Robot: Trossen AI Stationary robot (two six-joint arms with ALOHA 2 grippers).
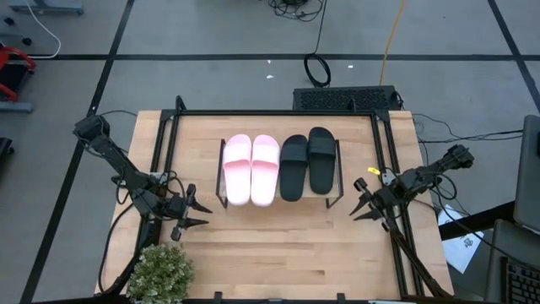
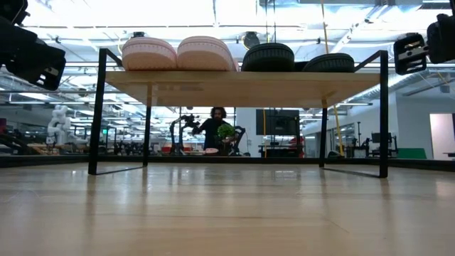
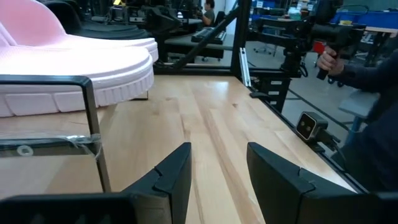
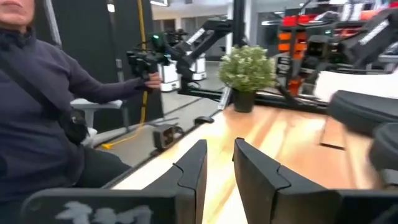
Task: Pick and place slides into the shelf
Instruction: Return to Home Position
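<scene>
**Pink and black slides [image 1: 270, 169] set on the shelf [image 2: 242, 80], nothing held**

All four slides are seen on top of the shelf, which is placed in the upper middle of the high view on the wooden table [image 1: 278, 245]. The pink pair [image 1: 251, 169] is laid on the left half of the board and the black pair [image 1: 307, 163] on the right half. The four are lined up side by side, with the inner pink one just beside the inner black one. The right-hand black slide is set slightly higher in the frame than its mate. In the low view the pink pair is shown left of centre near the top and the black pair right of centre, all of them carried on the board between the thin black legs.

The left gripper [image 1: 201, 214] is found at the lower left of the high view, off the shelf's left end and apart from it. A potted plant [image 1: 160, 270] is stood near it at the bottom edge. Its fingers [image 3: 177, 171] are spread, bare table is seen between them, and nothing is held.

The right gripper [image 1: 356, 200] is found at the right of the high view, just beyond the shelf's right end. Its fingers [image 4: 193, 165] are parted by a narrower gap, and nothing is gripped.

A person [image 4: 37, 106] in a dark top is seen beyond the table's edge in the right wrist view.
</scene>
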